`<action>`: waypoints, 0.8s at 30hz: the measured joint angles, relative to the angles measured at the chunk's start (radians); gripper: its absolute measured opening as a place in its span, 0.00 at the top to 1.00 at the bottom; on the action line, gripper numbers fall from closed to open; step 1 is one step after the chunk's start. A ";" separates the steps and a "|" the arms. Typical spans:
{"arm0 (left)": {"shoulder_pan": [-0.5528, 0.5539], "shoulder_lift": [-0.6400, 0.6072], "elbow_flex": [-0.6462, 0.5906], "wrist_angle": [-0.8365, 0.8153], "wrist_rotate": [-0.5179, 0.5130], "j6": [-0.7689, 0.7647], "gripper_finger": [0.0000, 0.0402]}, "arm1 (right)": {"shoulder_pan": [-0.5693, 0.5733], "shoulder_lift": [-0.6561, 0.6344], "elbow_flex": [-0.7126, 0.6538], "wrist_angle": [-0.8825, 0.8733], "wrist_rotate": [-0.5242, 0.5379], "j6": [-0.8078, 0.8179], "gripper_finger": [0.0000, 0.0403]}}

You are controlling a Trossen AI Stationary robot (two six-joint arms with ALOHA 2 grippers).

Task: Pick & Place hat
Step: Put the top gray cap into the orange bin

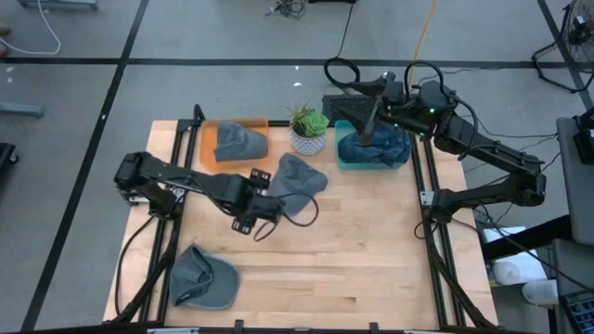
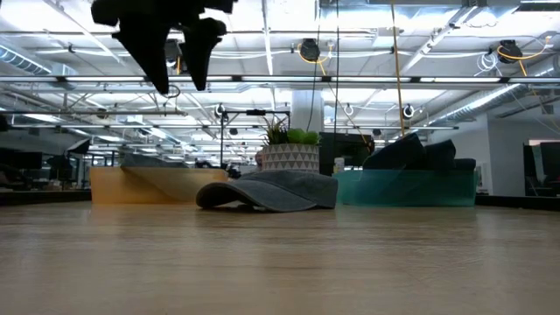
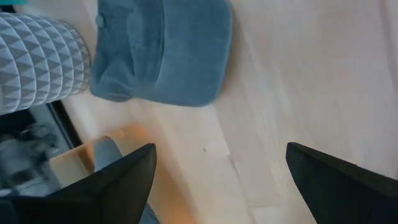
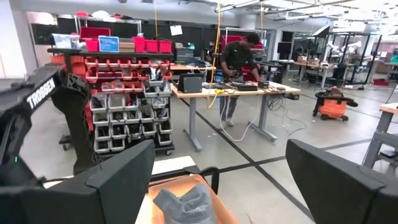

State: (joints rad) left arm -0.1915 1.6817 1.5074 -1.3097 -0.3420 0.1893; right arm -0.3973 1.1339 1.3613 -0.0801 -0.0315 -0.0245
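A grey-blue hat (image 1: 297,181) (image 2: 271,191) (image 3: 163,50) lies flat on the wooden table near its middle, just in front of the plant pot. My left gripper (image 1: 258,221) (image 2: 179,44) (image 3: 221,149) hangs open in the air, to the near-left of this hat and well above the table. My right gripper (image 1: 342,107) (image 4: 221,146) is open and raised at the far side, by the teal tray (image 1: 373,158) (image 2: 407,185), which holds a dark hat (image 1: 376,144). The orange tray (image 1: 215,144) (image 4: 186,186) holds another grey hat (image 1: 241,141) (image 4: 185,204).
A patterned pot with a green plant (image 1: 308,132) (image 2: 289,156) (image 3: 34,62) stands between the two trays at the far edge. One more grey hat (image 1: 204,278) lies at the near-left corner. A person stands at a desk far off in the room (image 4: 236,62).
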 joint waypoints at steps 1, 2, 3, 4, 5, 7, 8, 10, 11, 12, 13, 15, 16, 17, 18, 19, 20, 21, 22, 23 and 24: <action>-0.003 0.014 0.000 0.001 -0.018 0.000 0.09 | 0.000 0.000 0.000 0.000 0.000 0.009 0.12; -0.007 0.030 0.000 0.004 -0.043 0.000 0.09 | 0.000 0.000 0.000 -0.001 0.000 0.021 0.12; -0.009 0.047 0.000 0.010 -0.071 0.000 0.09 | 0.000 0.000 0.000 -0.003 0.000 0.040 0.12; -0.010 0.063 0.000 0.015 -0.099 -0.001 0.09 | 0.000 0.000 0.000 -0.008 -0.001 0.061 0.12; -0.014 0.079 0.000 0.015 -0.126 -0.006 0.09 | 0.000 0.000 0.000 -0.012 0.000 0.082 0.12; -0.014 0.114 0.000 0.023 -0.170 -0.017 0.09 | 0.000 0.000 0.000 -0.022 0.000 0.119 0.12; -0.014 0.131 0.000 0.031 -0.178 -0.018 0.09 | 0.000 0.000 0.000 -0.029 0.000 0.130 0.12; -0.014 0.165 0.000 0.048 -0.183 -0.025 0.09 | 0.000 0.000 0.000 -0.044 0.000 0.134 0.12; -0.014 0.182 0.000 0.057 -0.183 -0.030 0.09 | 0.000 0.000 0.000 -0.051 0.000 0.133 0.12; -0.014 0.198 0.000 0.062 -0.183 -0.042 0.09 | 0.000 0.000 0.000 -0.060 0.000 0.133 0.12; -0.014 0.214 0.000 0.065 -0.182 -0.056 0.09 | 0.000 0.000 0.000 -0.068 -0.001 0.128 0.12; -0.014 0.244 0.000 0.066 -0.182 -0.091 0.09 | 0.000 0.000 0.000 -0.071 0.000 0.112 0.12; -0.016 0.259 0.000 0.066 -0.183 -0.111 0.09 | 0.000 0.000 0.000 -0.072 -0.001 0.102 0.12; -0.019 0.270 0.000 0.066 -0.183 -0.133 0.09 | 0.000 0.000 0.000 -0.071 -0.001 0.092 0.12; -0.022 0.281 0.000 0.070 -0.190 -0.154 0.09 | 0.000 0.000 0.000 -0.071 0.000 0.085 0.12; -0.025 0.292 0.000 0.080 -0.200 -0.174 0.09 | 0.000 0.000 0.000 -0.071 0.000 0.083 0.12; -0.027 0.301 0.000 0.094 -0.208 -0.192 0.09 | 0.000 0.000 0.000 -0.071 0.000 0.082 0.12; -0.030 0.309 0.000 0.110 -0.209 -0.209 0.09 | 0.000 0.000 0.000 -0.071 0.000 0.081 0.12; -0.033 0.316 0.000 0.125 -0.209 -0.223 0.09 | 0.000 0.000 0.000 -0.071 0.000 0.080 0.12; -0.035 0.326 0.000 0.144 -0.209 -0.231 0.09 | 0.000 0.000 0.000 -0.071 0.000 0.080 0.12; -0.037 0.337 0.000 0.163 -0.215 -0.238 0.09 | 0.000 0.000 0.000 -0.071 -0.001 0.080 0.12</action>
State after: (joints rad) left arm -0.2285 2.0184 1.5070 -1.1462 -0.5572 -0.0490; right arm -0.3973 1.1336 1.3613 -0.1509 -0.0322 0.0559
